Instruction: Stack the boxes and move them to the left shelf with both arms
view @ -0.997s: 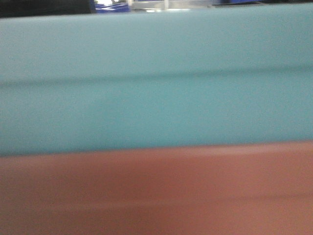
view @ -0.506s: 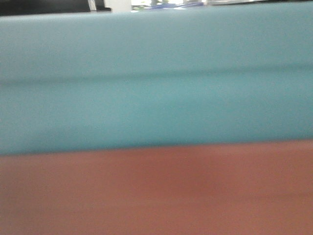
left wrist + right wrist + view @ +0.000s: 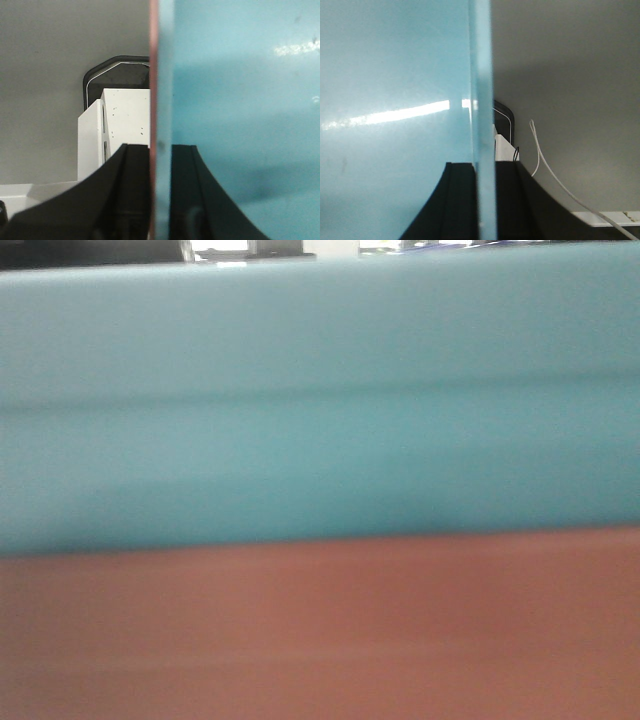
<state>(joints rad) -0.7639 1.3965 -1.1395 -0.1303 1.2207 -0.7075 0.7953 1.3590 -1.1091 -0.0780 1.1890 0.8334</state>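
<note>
The two boxes fill the front view from close up, the light blue box (image 3: 320, 400) above the salmon pink box (image 3: 320, 630). In the left wrist view my left gripper (image 3: 161, 147) is shut on the doubled wall: the thin pink edge (image 3: 153, 75) lies against the blue wall (image 3: 240, 100), with one black finger on each side. In the right wrist view my right gripper (image 3: 484, 165) is shut on the blue box's wall (image 3: 482, 75), and the blue inside face (image 3: 395, 75) lies to its left. The left shelf is out of view.
Beyond the left gripper stand a white boxy unit (image 3: 125, 120) and a dark rounded object (image 3: 120, 70) on a grey surface. A thin white cable (image 3: 545, 160) runs past the right gripper. Only a narrow strip of room (image 3: 250, 250) shows above the blue box.
The narrow strip of background above the blue box has shifted sideways. The boxes still fill the front view in the same way.
</note>
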